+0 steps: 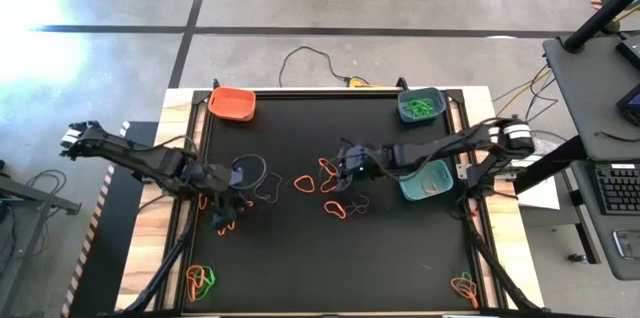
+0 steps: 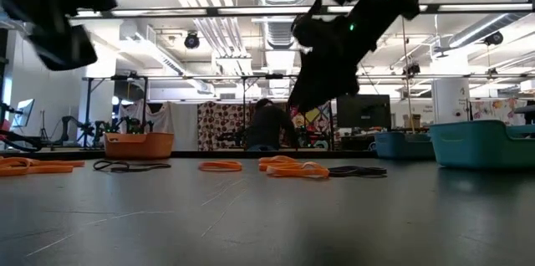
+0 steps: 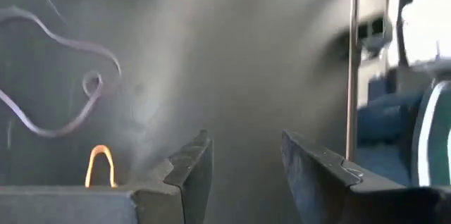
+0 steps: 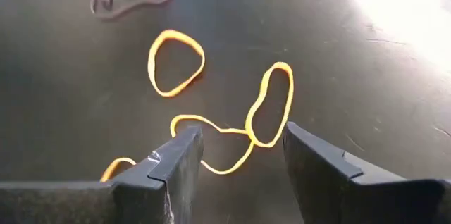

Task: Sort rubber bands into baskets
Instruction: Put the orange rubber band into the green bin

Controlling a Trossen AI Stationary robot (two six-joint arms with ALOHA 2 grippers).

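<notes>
On the black table mat (image 1: 300, 238), thin orange rubber loops (image 1: 333, 193) lay scattered near the centre of the high view, some round, some pinched into long ovals, mixed with a few dark brown-black loops (image 1: 268, 190) that barely stood out against the mat. More orange and green loops (image 1: 201, 280) sat bunched at the lower left edge of the mat, and another small orange and green bunch (image 1: 465, 286) at the lower right.

The orange rounded plastic basket (image 1: 232, 103) stood at the upper left of the mat. The blue-green basket (image 1: 419, 106) at the upper right held green loops. The teal basket (image 1: 426, 180) at the right held at least one orange loop.

The right gripper (image 1: 345, 165) hung over the central loops with its jaws apart and nothing between them; in its wrist view, three orange loops (image 4: 220, 104) lay on the mat just ahead of the dark fingers (image 4: 176, 164), two of them overlapping.

The left gripper (image 1: 232, 186) was at centre left, jaws also parted and empty, with a dark loop (image 3: 56, 76) and an orange one (image 3: 100, 164) beside its fingers (image 3: 192, 171).
</notes>
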